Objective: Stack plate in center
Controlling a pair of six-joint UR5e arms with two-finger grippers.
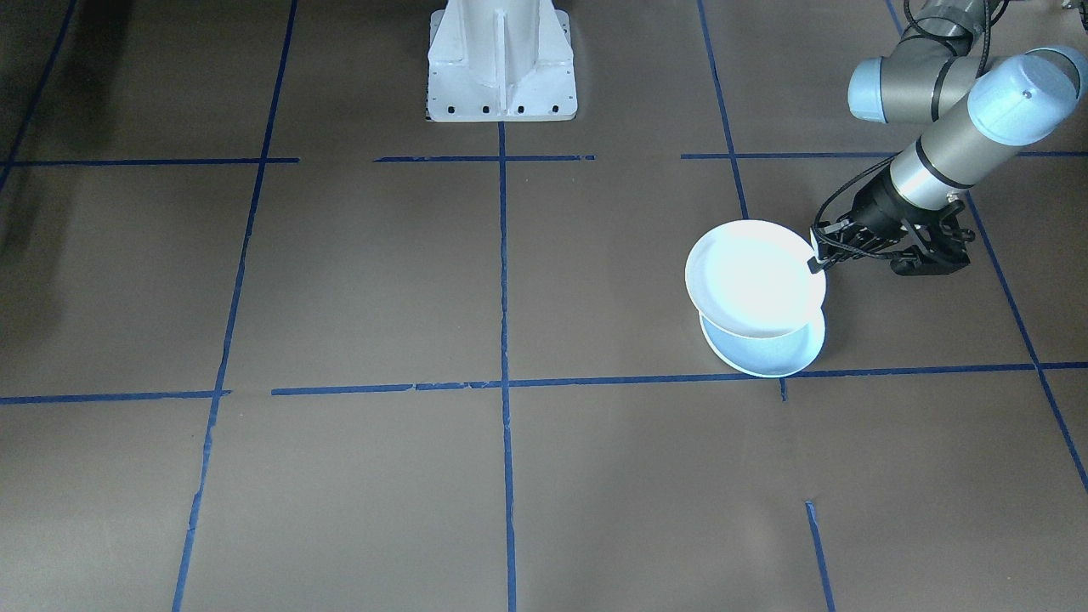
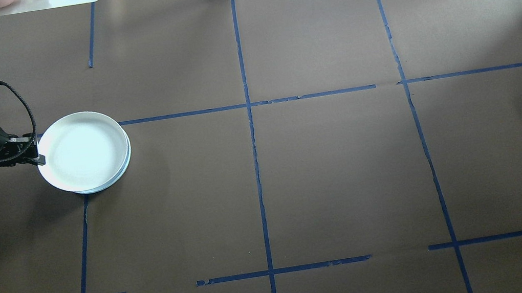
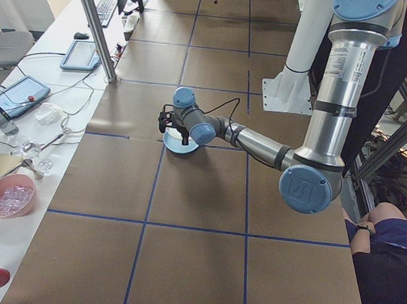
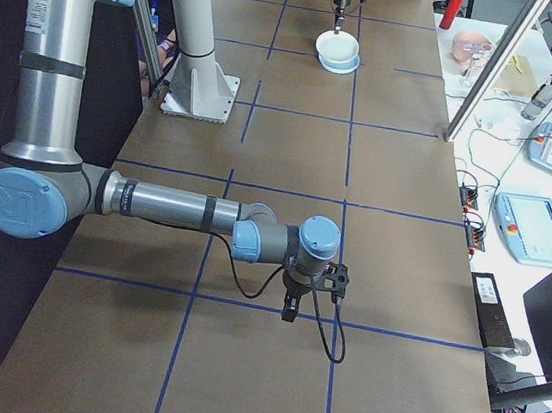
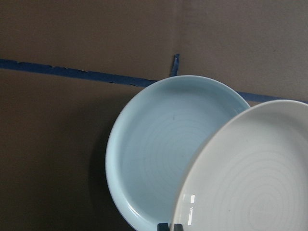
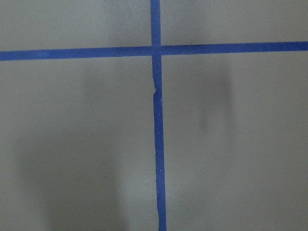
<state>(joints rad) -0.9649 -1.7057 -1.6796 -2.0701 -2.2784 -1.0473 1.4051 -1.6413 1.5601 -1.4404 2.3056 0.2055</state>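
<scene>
Brown table (image 2: pixel 298 187) crossed by blue tape lines (image 2: pixel 257 168). Far off at the left side, white plate (image 2: pixel 82 151) held up above a pale blue plate (image 1: pixel 769 348) lying on the table, overlapping most of it in the overhead view, well apart from the center. Left gripper (image 2: pixel 36 155) pinching the white plate's rim. Right gripper (image 4: pixel 289 312) pointing down over a tape crossing; cannot tell whether spread or pressed together.
</scene>
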